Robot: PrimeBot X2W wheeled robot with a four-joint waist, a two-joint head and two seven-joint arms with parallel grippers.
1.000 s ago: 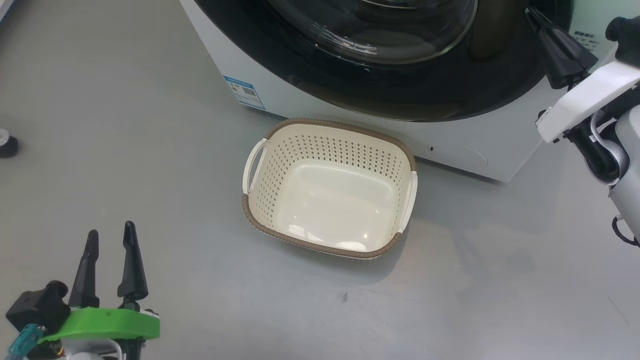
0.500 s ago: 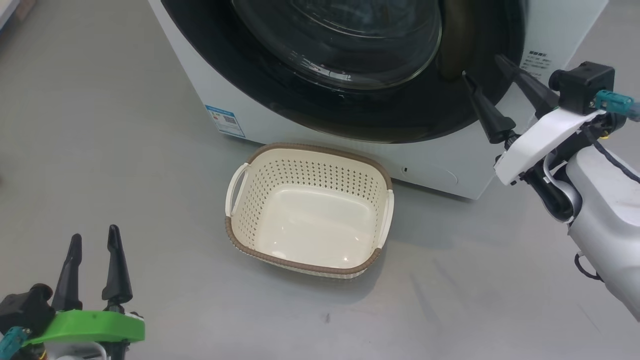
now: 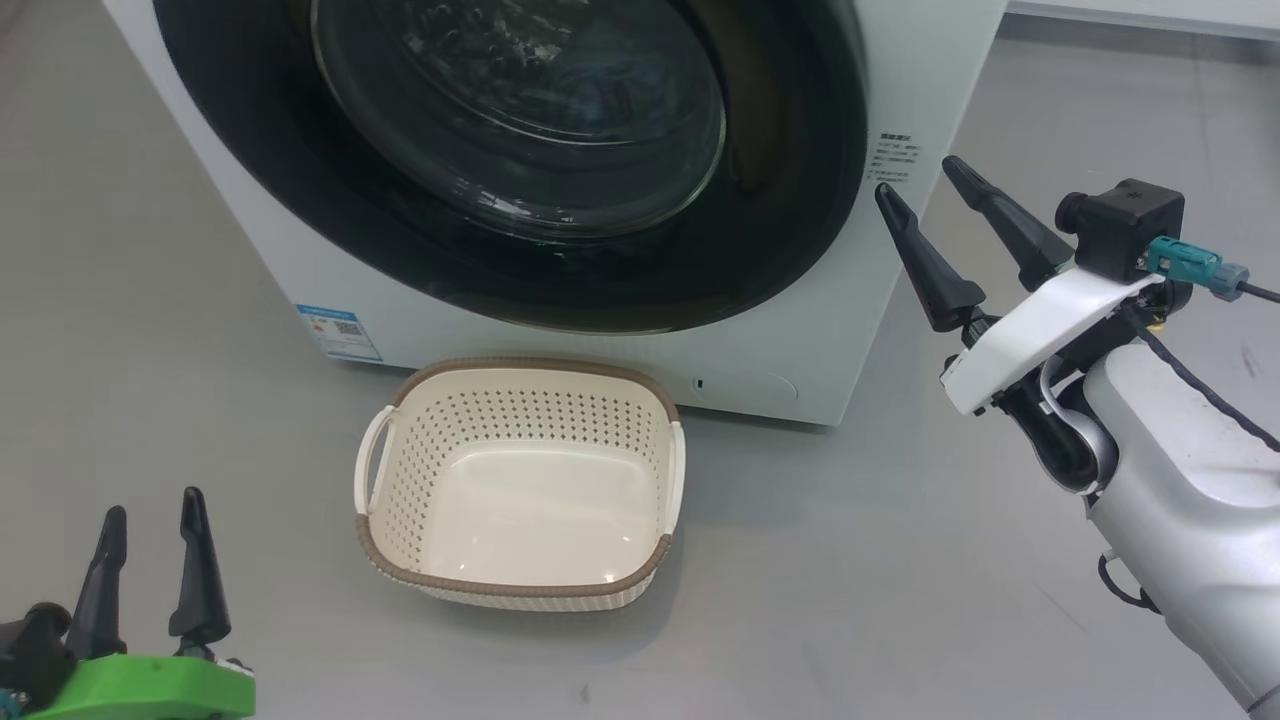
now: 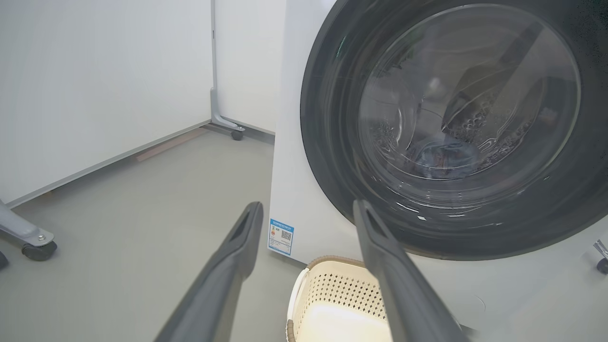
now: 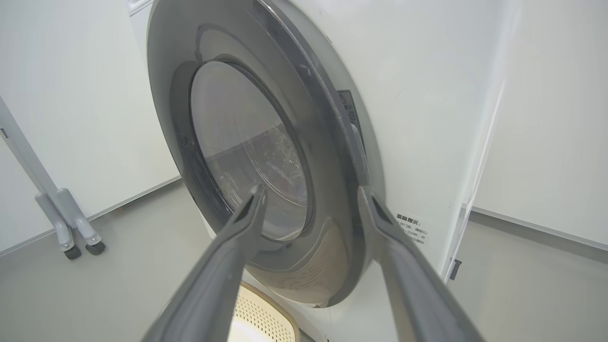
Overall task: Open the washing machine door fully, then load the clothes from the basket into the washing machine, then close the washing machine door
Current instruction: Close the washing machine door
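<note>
With the basket (image 3: 520, 366) empty and the washing machine door (image 3: 790, 200) seemingly shut, the left claw (image 3: 152, 501) and right claw (image 3: 916, 176) gape, holding nothing; perhaps one latching press is needed.

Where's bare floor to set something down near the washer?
Wide bare floor left of the basket and washing machine, and between the basket and right arm. Crowded: the thin strip between basket and washing machine front.

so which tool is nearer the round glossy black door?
Right. The right tool is open off the right edge of the round glossy black door; the left tool is low, left of the oval cream plastic basket.
</note>
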